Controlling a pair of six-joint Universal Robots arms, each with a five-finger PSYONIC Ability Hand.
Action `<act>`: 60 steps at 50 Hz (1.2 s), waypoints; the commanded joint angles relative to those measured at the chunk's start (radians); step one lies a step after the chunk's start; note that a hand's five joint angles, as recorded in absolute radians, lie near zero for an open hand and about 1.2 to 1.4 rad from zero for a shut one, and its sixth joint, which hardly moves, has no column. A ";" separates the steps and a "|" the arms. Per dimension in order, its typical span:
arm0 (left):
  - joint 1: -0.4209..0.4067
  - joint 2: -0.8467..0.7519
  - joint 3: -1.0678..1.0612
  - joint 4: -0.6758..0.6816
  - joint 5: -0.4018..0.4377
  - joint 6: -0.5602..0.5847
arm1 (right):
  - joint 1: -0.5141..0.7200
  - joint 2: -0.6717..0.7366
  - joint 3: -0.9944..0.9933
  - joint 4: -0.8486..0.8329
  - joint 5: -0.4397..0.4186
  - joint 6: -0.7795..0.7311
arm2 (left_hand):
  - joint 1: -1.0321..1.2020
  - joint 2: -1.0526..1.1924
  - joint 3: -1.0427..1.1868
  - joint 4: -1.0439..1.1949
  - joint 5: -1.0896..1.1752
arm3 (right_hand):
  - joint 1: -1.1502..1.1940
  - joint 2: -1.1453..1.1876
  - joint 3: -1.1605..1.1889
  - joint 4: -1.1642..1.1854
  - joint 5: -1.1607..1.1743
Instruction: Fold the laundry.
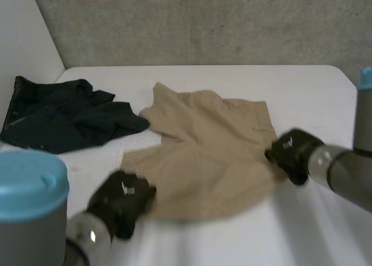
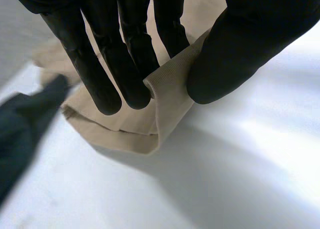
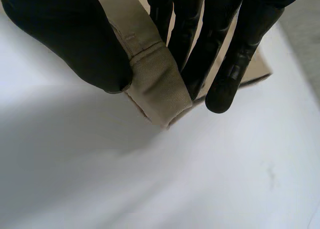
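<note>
left hand (image 1: pixel 122 199) pinching tan shorts (image 1: pixel 203 155) at near-left corner | right hand (image 1: pixel 290 151) pinching their right edge | dark garment (image 1: pixel 64 115) far left on table (image 1: pixel 302 89)

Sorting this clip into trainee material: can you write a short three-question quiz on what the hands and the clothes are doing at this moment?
1. True or false: the left hand rests flat and open on the tan garment.
2. Where does the right hand pinch the tan garment? A) its middle B) its edge on the robot's right side C) its far edge
3. Which piece of laundry on the table does neither hand touch?

Key:
1. False. Its fingers and thumb pinch the near left corner of the cloth.
2. B
3. The dark garment, which lies crumpled at the far left.
</note>
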 commanded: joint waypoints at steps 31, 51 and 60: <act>0.005 -0.209 0.269 0.064 0.001 0.101 | -0.163 -0.150 0.247 -0.031 -0.083 -0.121 | -0.514 -0.601 -0.598 -0.605 -0.565 | 0.794 0.235 0.228 0.206 0.232; 0.232 -0.379 0.413 0.282 0.277 0.087 | -0.166 -0.185 0.347 -0.099 -0.083 -0.117 | -0.723 -0.811 -0.807 -0.815 -0.774 | 0.794 0.235 0.228 0.206 0.232; 0.266 -0.531 0.491 0.285 0.331 0.087 | -0.164 -0.187 0.377 -0.131 -0.082 -0.115 | -0.629 -0.717 -0.713 -0.721 -0.680 | 0.794 0.235 0.228 0.206 0.232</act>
